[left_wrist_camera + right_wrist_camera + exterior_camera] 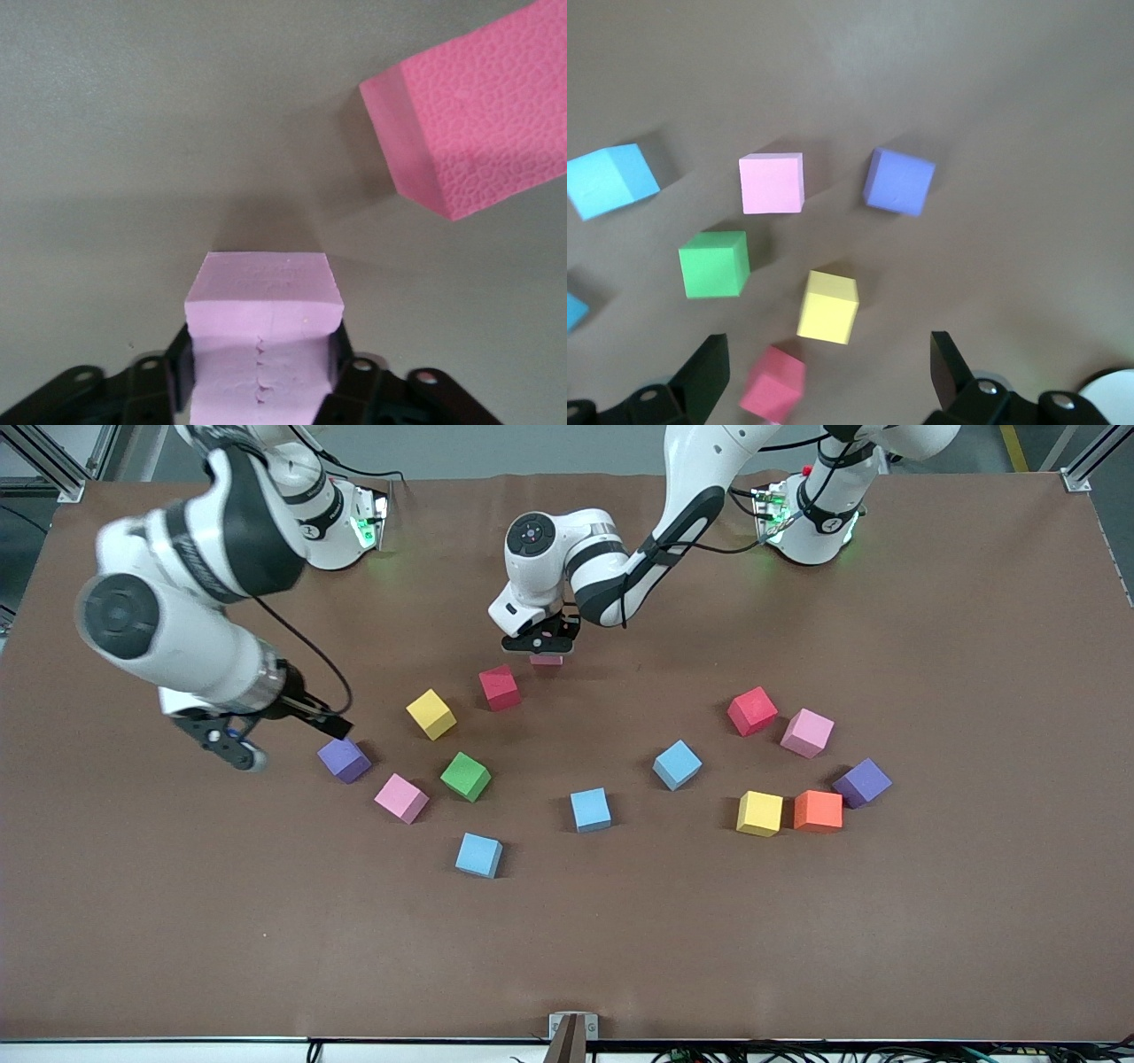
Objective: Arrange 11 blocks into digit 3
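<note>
Brown table [974,921] carries scattered cubes. Left gripper [544,644] pinches a pink cube [264,305] between its fingers, low over the table just beside a red cube [500,687]. Right gripper [266,735], fingers spread, hovers beside a purple cube [344,760].

No readable text, label, brand, number or sign is showing in any view. The foam cubes are showing plain, unmarked faces, the brown table cover [930,921] is carrying no print, and the white arm casings are displaying no legible lettering; the small green lights glowing at the arm bases are not forming any characters.
</note>
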